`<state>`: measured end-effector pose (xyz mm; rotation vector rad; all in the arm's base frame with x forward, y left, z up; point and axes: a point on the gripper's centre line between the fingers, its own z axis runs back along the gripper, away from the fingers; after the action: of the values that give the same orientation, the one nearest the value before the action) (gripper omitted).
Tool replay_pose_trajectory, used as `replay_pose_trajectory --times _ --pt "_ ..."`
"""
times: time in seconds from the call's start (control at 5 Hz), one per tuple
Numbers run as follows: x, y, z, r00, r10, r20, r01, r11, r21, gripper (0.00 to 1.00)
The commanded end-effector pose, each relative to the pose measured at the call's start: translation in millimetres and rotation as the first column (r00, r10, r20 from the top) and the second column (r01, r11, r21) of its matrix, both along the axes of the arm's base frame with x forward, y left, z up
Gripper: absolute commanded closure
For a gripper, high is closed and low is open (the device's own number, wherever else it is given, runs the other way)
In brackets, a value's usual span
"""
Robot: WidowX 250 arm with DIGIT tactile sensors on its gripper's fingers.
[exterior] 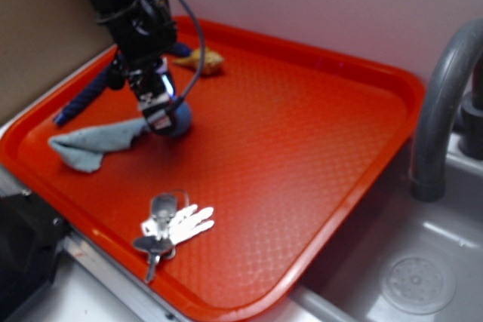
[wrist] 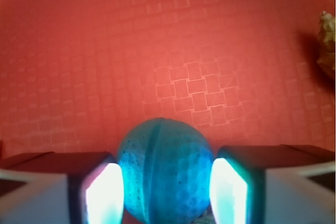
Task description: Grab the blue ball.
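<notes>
The gripper [wrist: 167, 190] has its fingers on both sides of the ball [wrist: 165, 169], seemingly touching it, so it appears closed on it. The ball sits on the tray [exterior: 302, 148], just beside the rag [exterior: 90, 145].

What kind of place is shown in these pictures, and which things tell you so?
Probably a kitchen sink area: a curved grey faucet stands over a grey basin with a round drain, and a red textured plastic tray lies beside it on the counter.
</notes>
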<state>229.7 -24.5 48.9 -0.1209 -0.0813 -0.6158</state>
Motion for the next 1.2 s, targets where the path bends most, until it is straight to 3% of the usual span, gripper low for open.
replay_pose_trajectory --times 0.0,0.2,0.6,0.8,1.0 --pt "-8 -1 7 0.999 0.003 0.046 -0.004 1.0 0.023 1.0" --pt "-14 -1 15 0.996 0.012 0.083 -0.014 0.999 0.031 1.0" --pt "-22 -3 26 0.995 -0.005 0.101 0.005 1.0 0.004 1.0" --pt "-22 -8 35 0.997 0.021 0.069 -0.022 1.0 0.016 1.0" --pt "-17 -21 85 0.977 0.212 0.023 -0.213 0.977 0.01 1.0"
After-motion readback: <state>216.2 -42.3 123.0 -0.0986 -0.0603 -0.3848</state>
